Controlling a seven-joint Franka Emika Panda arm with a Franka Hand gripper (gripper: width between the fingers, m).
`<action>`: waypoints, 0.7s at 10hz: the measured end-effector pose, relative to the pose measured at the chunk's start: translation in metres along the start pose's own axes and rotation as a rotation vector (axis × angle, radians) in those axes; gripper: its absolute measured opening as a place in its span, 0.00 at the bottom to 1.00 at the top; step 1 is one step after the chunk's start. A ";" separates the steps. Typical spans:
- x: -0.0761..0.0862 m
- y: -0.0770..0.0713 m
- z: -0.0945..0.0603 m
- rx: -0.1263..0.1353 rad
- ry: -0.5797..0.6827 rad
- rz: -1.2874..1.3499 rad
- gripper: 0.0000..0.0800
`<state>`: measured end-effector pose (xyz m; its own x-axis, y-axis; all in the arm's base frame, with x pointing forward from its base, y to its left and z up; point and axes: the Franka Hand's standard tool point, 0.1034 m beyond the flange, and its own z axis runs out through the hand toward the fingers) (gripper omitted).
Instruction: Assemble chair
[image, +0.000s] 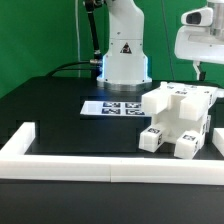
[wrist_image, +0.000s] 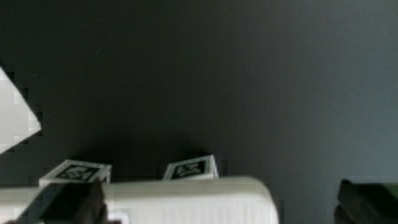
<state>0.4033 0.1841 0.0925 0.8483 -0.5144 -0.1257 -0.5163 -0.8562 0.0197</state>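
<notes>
We note the gripper (image: 203, 70) at 2 o'clock in the exterior view, jaws wide, holding nothing. The chair (image: 180, 118) stands on the black table (image: 50, 110) at 7 o'clock from the jaws, close by. In the wrist view its tagged white edge shows near one dark finger (wrist_image: 368, 200).

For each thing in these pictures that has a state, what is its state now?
pincer: open, empty, raised above the chair.
chair: parts joined into one block, resting on the table, not held.
marker board: lying flat on the table.
rail: lying along the table's edge.
</notes>
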 end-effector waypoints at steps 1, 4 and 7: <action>-0.005 -0.001 0.005 -0.008 -0.003 -0.006 0.81; -0.009 0.001 0.017 -0.024 -0.005 -0.021 0.81; -0.004 0.008 0.026 -0.037 -0.008 -0.028 0.81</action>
<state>0.3931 0.1807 0.0674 0.8612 -0.4900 -0.1350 -0.4876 -0.8715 0.0522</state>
